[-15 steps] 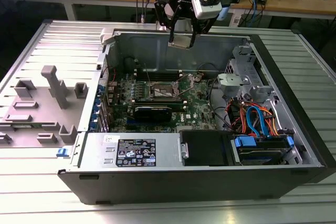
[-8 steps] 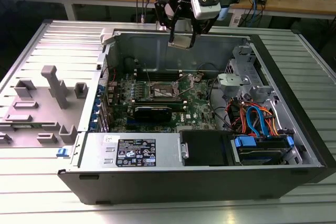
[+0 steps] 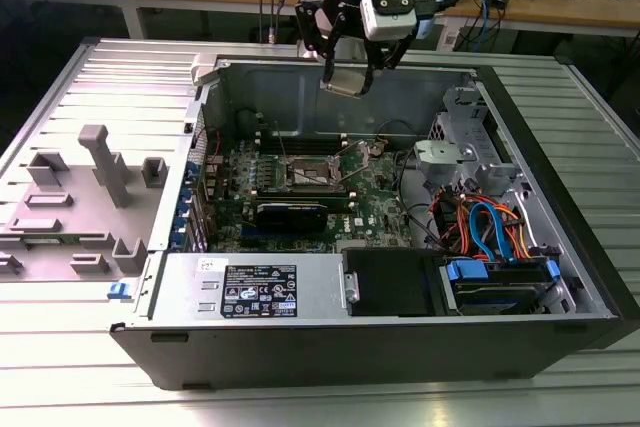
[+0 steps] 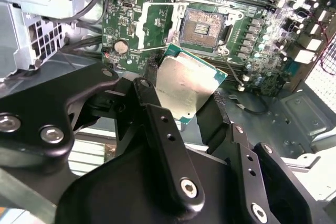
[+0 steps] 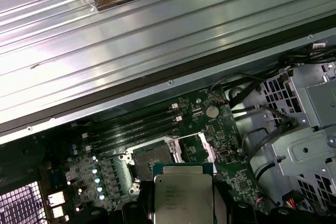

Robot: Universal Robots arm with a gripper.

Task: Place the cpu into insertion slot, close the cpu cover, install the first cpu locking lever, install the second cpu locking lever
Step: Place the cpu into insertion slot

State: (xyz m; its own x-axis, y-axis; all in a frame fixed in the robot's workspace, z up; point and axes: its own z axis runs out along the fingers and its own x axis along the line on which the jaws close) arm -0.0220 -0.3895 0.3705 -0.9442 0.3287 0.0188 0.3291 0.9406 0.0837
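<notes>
With jaws pinched on the edges of the cpu [image 4: 186, 85], holds it tilted in the air inside the open computer case [image 3: 300, 347] on the desk [image 3: 60, 387], above and apart from the bare insertion slot [image 4: 202, 26] on the green motherboard [image 4: 136, 3], cpu cover [image 5: 208, 152] swung open just beside that slot.

Silvery cpu [image 4: 186, 85] aloft; insertion slot [image 4: 202, 24] bare

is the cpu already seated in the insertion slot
No, in the second wrist view the gripper holds the cpu in the air, and the insertion slot lies bare.
</notes>
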